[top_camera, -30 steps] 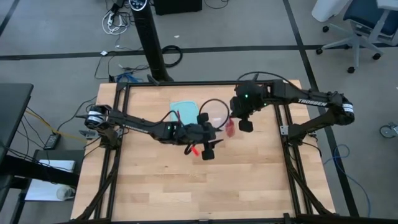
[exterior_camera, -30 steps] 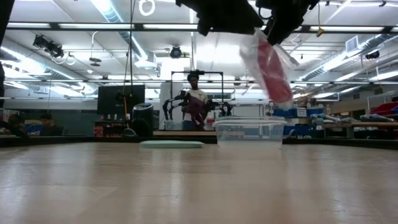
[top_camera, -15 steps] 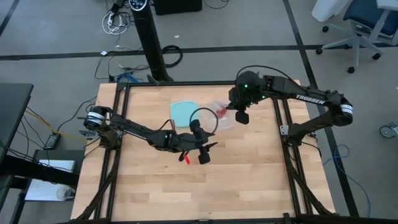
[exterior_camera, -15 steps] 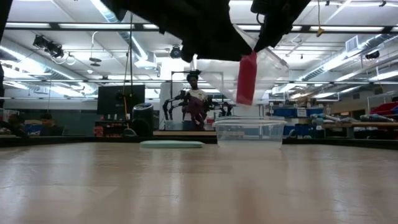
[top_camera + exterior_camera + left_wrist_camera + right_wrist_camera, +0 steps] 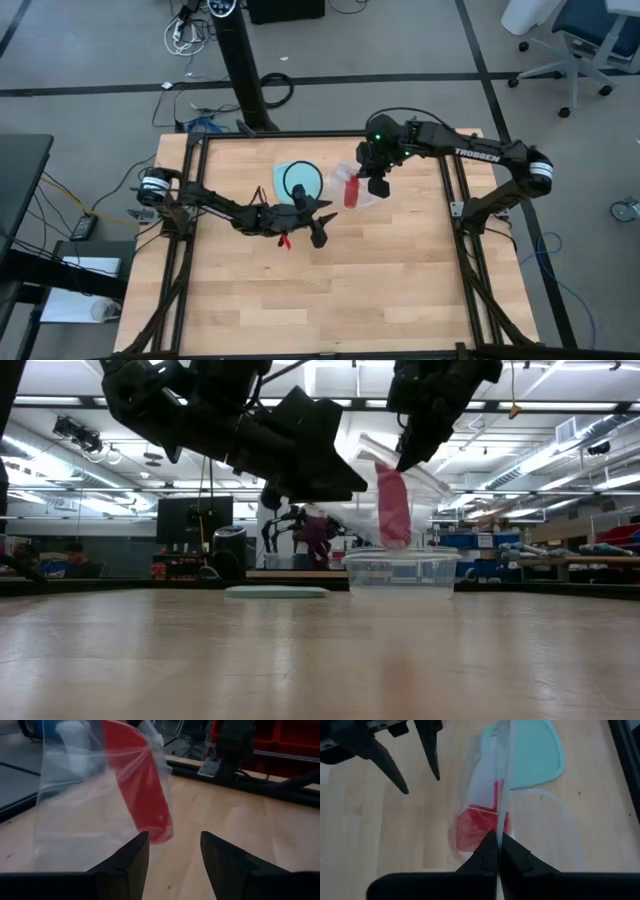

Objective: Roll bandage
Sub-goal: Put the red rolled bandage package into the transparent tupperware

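Note:
The bandage [image 5: 145,795] is a red strip lying inside a clear plastic bag [image 5: 480,795]. The bag hangs from my right gripper [image 5: 497,847], which is shut on it, above the clear container [image 5: 400,570]. In the high view the bandage [image 5: 352,190] shows just left of my right gripper [image 5: 378,185]. My left gripper [image 5: 172,855] is open and points at the bag's lower end from close by, touching nothing. In the high view the left gripper [image 5: 321,225] is near the table's middle. My right gripper pinches the bag's upper part [image 5: 501,827] between its two shut fingers, coming from above and slanting down. The bag hangs below the fingers, clear of the table, with the bandage [image 5: 393,505] in its lower end.
A light-blue lid [image 5: 297,180] lies flat on the table left of the clear container [image 5: 560,820]. The near half of the wooden table [image 5: 330,300] is bare. Beyond the table's far edge the low view shows a room with a person [image 5: 315,525].
My left gripper has sunk, rolled and drifted toward the table's left, and now points at the bag. My right gripper has carried the bag toward the table's left. The bag has swung and now hangs more nearly straight over the container.

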Robot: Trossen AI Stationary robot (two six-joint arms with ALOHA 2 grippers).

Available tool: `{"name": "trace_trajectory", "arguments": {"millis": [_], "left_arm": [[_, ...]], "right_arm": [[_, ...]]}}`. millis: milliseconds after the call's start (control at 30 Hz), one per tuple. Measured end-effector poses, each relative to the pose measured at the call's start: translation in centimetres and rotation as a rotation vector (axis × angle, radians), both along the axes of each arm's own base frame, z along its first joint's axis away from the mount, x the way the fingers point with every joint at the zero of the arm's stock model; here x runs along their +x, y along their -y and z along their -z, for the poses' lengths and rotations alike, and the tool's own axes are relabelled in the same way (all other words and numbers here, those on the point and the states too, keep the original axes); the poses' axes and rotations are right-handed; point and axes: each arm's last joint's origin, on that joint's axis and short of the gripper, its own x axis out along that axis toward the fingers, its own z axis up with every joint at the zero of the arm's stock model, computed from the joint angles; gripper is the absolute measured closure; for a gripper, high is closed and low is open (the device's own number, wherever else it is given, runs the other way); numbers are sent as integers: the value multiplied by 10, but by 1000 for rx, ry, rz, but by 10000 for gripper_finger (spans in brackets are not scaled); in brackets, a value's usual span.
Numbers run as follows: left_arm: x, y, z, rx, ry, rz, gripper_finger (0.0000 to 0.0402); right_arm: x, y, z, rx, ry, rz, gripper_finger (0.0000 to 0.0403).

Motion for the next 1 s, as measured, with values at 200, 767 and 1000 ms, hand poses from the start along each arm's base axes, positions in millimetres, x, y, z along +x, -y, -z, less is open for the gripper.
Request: {"name": "trace_trajectory", "arguments": {"millis": [200, 767, 1000], "left_arm": [[0, -6, 1, -1, -13, 0, 220], [-2, -14, -9, -27, -1, 2, 220], [-3, -16, -7, -35, -11, -39, 220]], "right_arm": [[3, 11, 9, 58, -5, -9, 403], [-22, 27, -10, 27, 61, 49, 403], [-20, 21, 21, 103, 12, 7, 403]]}}
